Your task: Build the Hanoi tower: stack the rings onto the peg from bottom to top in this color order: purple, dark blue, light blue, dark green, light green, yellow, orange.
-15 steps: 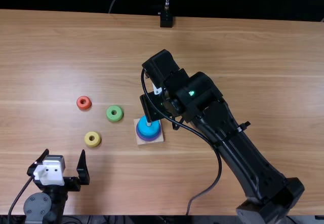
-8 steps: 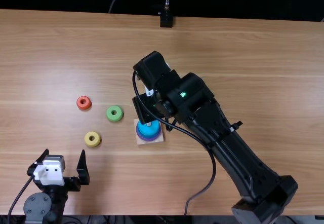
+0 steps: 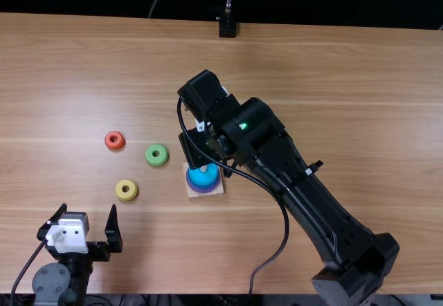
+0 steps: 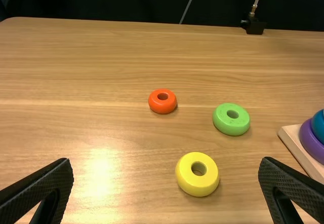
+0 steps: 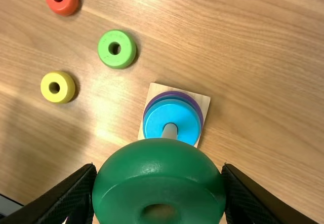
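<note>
My right gripper (image 3: 197,148) is above the wooden base, beside the light blue ring (image 3: 203,174). In the right wrist view, my right gripper (image 5: 159,169) is shut on the dark green ring (image 5: 159,183). Past that ring stands the peg (image 5: 170,131), with purple (image 5: 201,113), dark blue (image 5: 174,97) and light blue (image 5: 158,124) rings stacked around it on the base (image 5: 203,100). Light green (image 3: 156,155), yellow (image 3: 127,190) and orange-red (image 3: 114,140) rings lie loose on the table. My left gripper (image 3: 88,212) is open at the near left; in its wrist view my left gripper (image 4: 166,165) is empty.
The right arm spans diagonally from the lower right, its cable (image 3: 285,226) looping beside it. A black stand (image 3: 227,26) is at the table's far edge. Bare table (image 3: 346,112) lies right of the base.
My right arm and gripper have moved left and slightly nearer the loose rings, slowing in the last half second. The left arm, loose rings and base have kept still.
</note>
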`<move>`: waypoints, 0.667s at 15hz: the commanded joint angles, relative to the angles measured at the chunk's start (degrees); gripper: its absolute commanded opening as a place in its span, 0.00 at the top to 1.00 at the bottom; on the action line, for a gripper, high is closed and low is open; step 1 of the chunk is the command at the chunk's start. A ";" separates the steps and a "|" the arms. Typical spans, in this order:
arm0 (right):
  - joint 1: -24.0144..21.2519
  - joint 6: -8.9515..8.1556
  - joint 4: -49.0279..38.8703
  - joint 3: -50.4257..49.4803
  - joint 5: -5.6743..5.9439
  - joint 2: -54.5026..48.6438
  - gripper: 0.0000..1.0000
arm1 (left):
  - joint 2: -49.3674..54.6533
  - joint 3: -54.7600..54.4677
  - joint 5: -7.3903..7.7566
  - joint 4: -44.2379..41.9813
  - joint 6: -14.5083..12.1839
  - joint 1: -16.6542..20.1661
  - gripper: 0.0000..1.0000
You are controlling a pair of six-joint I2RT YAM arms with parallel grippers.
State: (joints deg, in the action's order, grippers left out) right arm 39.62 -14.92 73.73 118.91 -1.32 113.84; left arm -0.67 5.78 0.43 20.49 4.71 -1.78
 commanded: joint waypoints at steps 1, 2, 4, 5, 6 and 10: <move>0.37 0.05 -0.16 1.85 -0.15 1.12 1.00 | 0.67 -5.78 0.21 4.82 -0.60 0.46 0.00; 0.29 0.26 -0.16 1.67 -0.15 1.12 1.00 | 0.67 -5.78 0.21 4.82 -0.60 0.46 0.00; 0.29 0.36 -0.16 1.32 -0.15 1.21 1.00 | 0.67 -5.78 0.21 4.82 -0.60 0.46 0.00; 0.20 0.36 -0.16 1.32 -0.05 1.21 1.00 | 0.67 -5.78 0.21 4.82 -0.60 0.46 0.00; 0.20 0.36 -0.16 1.23 -0.05 2.44 1.00 | 0.67 -5.78 0.21 4.82 -0.60 0.46 0.00; 0.20 -0.27 -0.16 1.41 -0.05 4.20 1.00 | 0.67 -5.78 0.21 4.82 -0.60 0.46 0.00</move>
State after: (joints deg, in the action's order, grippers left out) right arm 39.59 -15.00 73.78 118.91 -1.32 117.93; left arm -0.67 5.78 0.40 20.51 4.69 -1.76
